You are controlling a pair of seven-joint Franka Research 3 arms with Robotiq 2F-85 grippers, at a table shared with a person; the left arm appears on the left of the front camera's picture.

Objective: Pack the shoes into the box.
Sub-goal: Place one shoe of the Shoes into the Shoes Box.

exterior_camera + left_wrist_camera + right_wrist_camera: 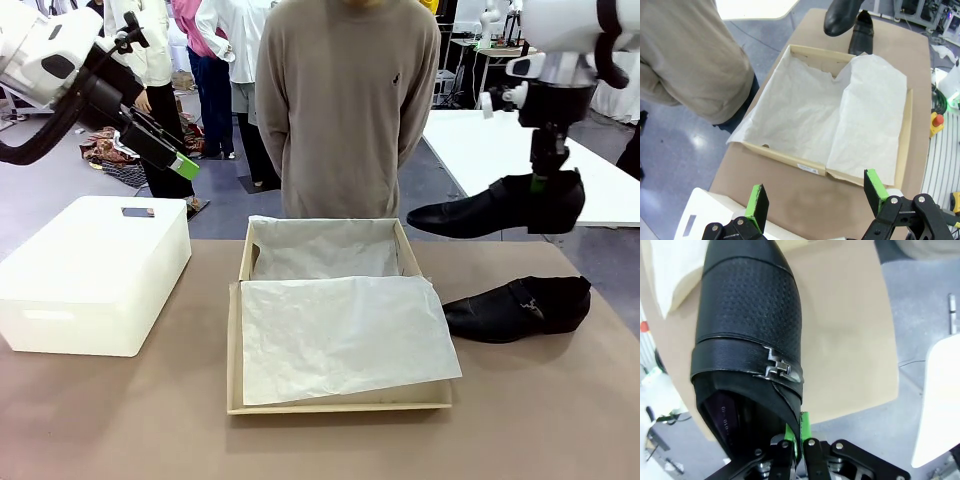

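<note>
I log nothing packed: tan cardboard shoebox (244, 262) empty; right gripper (541, 182) clamps one glossy black leather shoe (480, 212); mate (520, 308) alongside; left gripper (816, 192) agape.

No text can be read. Faint pale characters stand inside the shoe (747, 315), too blurred to make out. A small white label (807, 168) on the box (782, 156) wall carries print too small to tell.

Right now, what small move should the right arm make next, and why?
Probably carry the lifted shoe leftward over the box: the right gripper is shut on its heel rim, and it hangs in the air beside the open, tissue-lined box.
</note>
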